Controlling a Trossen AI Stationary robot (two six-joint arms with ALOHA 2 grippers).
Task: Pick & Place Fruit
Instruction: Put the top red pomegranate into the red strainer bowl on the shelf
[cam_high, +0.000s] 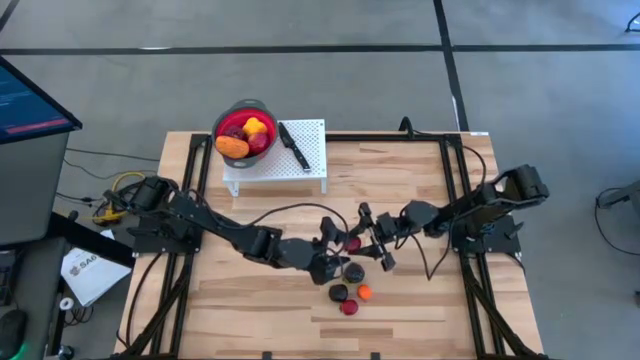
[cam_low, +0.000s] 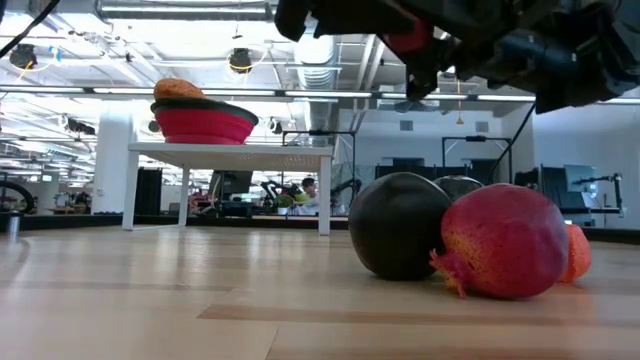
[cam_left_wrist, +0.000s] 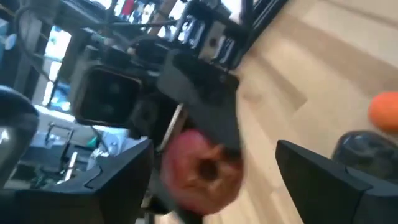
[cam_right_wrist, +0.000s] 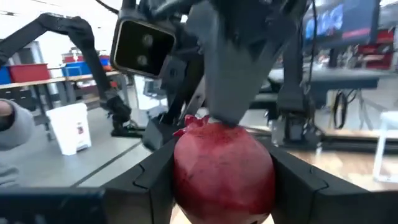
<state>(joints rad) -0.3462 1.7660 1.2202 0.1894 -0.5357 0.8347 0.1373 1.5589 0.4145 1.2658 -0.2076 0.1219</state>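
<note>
A dark red, pomegranate-like fruit (cam_high: 352, 243) hangs in the air over the table's middle, shut in my right gripper (cam_high: 362, 238), which reaches in from the right. It fills the lower middle of the right wrist view (cam_right_wrist: 224, 168). My left gripper (cam_high: 335, 252) comes from the left and is open; its fingers stand on either side of the same fruit (cam_left_wrist: 200, 169) with gaps showing. On the table below lie two black fruits (cam_high: 354, 271) (cam_high: 339, 293), an orange one (cam_high: 365, 292) and a red one (cam_high: 349, 307). My right gripper pinches the dark red fruit between its two fingers, one on each side of its body (cam_right_wrist: 183, 171). The fingers come about level from the table's right side. The fruit is lifted clear of the table, its crown end (cam_right_wrist: 196, 121) toward the left gripper.
A red bowl with a grey rim (cam_high: 222, 122) stands on a white raised stand (cam_high: 310, 165) at the table's far edge, holding yellow, orange and red fruits. A black-handled knife (cam_high: 293, 146) lies on the stand beside it. Bare wood lies at the near left.
</note>
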